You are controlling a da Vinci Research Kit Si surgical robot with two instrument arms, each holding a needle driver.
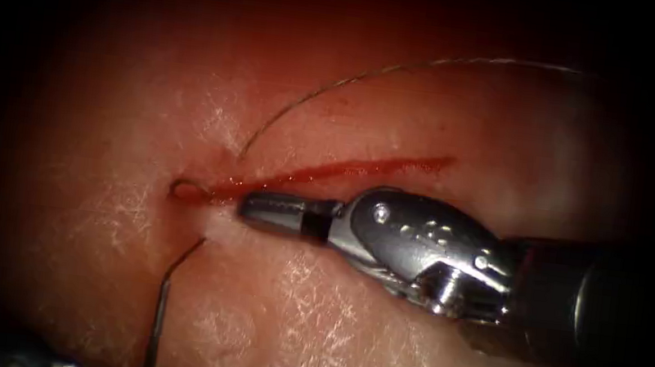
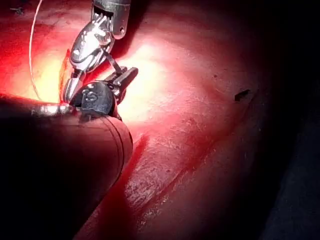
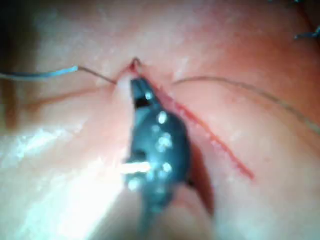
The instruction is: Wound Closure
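1. Endoscope view: right tool [image 1: 247, 206] lies just below the cut [image 1: 345, 171], shaft roughly along it. Jaws together, nothing seen between them, tip just short of the cut's left end.
2. Thread [image 1: 339, 80] leaves the tissue [image 1: 344, 325] just above the tool's tip and arcs up and away over the far side of the cut. Second strand [image 1: 165, 288] comes out of the tissue just below the tip, on the cut's lower side, and drops away, cut off by the frame edge.
3. Small curved loop [image 1: 187, 190] just ahead of the tip at the cut's left end. Cannot tell if needle or thread. Needle not made out for sure anywhere.
4. Red fluid [image 1: 395, 165] fills the cut as a thin line. Edges not gaping.
5. Left wrist view: left tool [image 2: 125, 76] dark against the glare, its own shaft blocking much of the tissue. Cannot tell jaw state or hold. Right tool's silver wrist just beyond it, tip down at the tissue. Pale thread runs past the far side of the right tool.
6. Right wrist view: right tool's tip at the cut's end, touching or nearly touching the loop. Thread strands leave to either side of the tip. Tool body hides part of the cut beside it.
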